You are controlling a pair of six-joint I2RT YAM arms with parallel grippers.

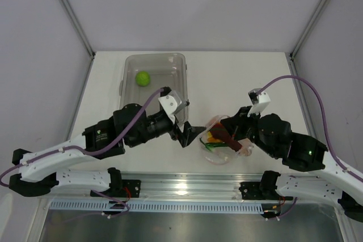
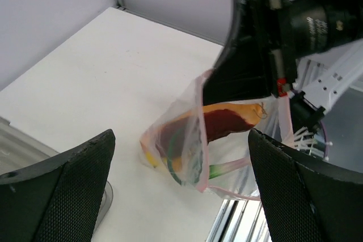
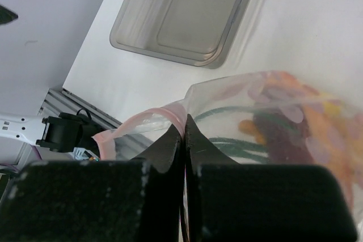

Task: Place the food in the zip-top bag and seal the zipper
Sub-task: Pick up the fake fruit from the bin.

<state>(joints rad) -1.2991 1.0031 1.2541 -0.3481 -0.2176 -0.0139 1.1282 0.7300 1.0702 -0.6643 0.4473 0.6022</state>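
Plastic, thin and crinkly, is all that keeps this load together: the zip-top bag [image 1: 218, 143] sits near the front edge of the desk [image 1: 238, 77], between the two arms. Its bottom seems to rest on the surface and its mouth is lifted. Through the film I can make out the long dark-red slice [image 2: 224, 123], a green stalk [image 2: 227, 169] and some yellow and orange pieces.

The right hand [image 3: 182, 140] is closed on the mouth edge, pinching the film right at the zipper [image 3: 142, 118]. The left hand [image 1: 187, 135] stands just beside the bag with its jaws wide apart, holding nothing.

My first worry is that single pinch. If the film slips out of it, the bag will slump and the pieces nearest the gaping mouth could roll onto the desk.

The slice is the second worry. It lies long and slanted towards the opening, so it could catch between the two halves of the zipper and keep them from meeting.

With only one lip held, the other hangs loose. The left hand could push the bag away rather than catch that lip.

The green lime [image 1: 143, 77] lies well apart in the clear bin [image 1: 170, 56], so sealing now would shut it out.
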